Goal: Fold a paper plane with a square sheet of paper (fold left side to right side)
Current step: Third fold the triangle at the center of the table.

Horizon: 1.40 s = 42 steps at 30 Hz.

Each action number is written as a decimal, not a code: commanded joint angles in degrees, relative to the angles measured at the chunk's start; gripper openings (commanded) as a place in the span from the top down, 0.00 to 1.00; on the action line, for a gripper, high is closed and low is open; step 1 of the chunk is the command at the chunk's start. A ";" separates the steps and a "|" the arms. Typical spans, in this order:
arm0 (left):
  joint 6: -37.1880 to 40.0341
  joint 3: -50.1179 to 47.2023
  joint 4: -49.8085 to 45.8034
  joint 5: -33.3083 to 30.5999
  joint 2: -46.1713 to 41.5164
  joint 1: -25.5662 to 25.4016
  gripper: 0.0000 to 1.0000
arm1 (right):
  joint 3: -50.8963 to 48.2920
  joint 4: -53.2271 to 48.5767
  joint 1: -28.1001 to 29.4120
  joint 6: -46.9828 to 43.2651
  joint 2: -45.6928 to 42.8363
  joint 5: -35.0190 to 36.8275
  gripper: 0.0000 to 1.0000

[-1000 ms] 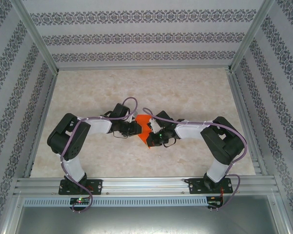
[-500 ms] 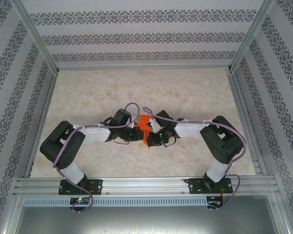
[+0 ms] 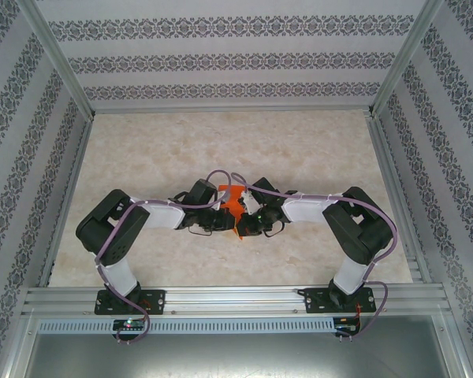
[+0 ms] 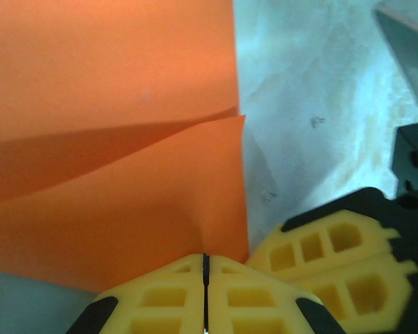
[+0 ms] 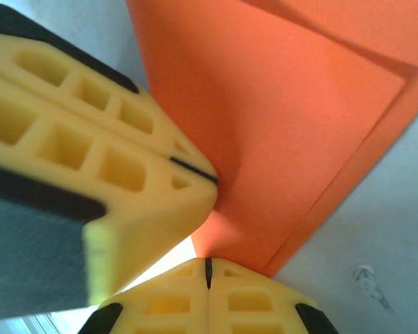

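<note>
The orange sheet of paper lies partly folded on the marble table, between both grippers at its middle. In the left wrist view the paper shows a folded flap with a diagonal crease. My left gripper is shut, pinching the paper's lower edge near its right corner. The right gripper's yellow fingers lie just to its right. In the right wrist view my right gripper is shut on the bottom corner of the paper. The left gripper's fingers pinch the same edge close beside it.
Patterned walls and metal frame posts close in the table on three sides. An aluminium rail carrying both arm bases runs along the near edge. Purple cables loop over both forearms near the paper.
My left gripper has moved right onto the paper and closed on its edge. The paper is now more hidden by the left gripper. The right arm has not moved.
</note>
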 commanded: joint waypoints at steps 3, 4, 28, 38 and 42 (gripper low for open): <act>2.05 1.79 -5.34 -7.65 1.59 -0.66 0.93 | -1.69 -8.79 -0.29 -2.14 3.35 7.11 1.00; 2.40 1.93 -6.00 -8.56 1.66 -0.64 0.93 | -1.76 -8.88 -0.30 -2.13 3.48 7.13 1.00; 9.44 7.26 -8.07 -11.96 5.34 9.19 0.94 | -2.75 -9.30 -0.30 -2.22 3.88 6.67 1.00; 10.86 7.71 -5.71 -10.97 6.85 14.44 0.93 | -2.91 -9.27 -0.33 -2.14 3.88 6.16 1.00; 11.48 7.89 -5.58 -10.99 7.56 16.11 0.93 | -2.90 -9.38 -0.34 -2.13 3.79 6.11 1.00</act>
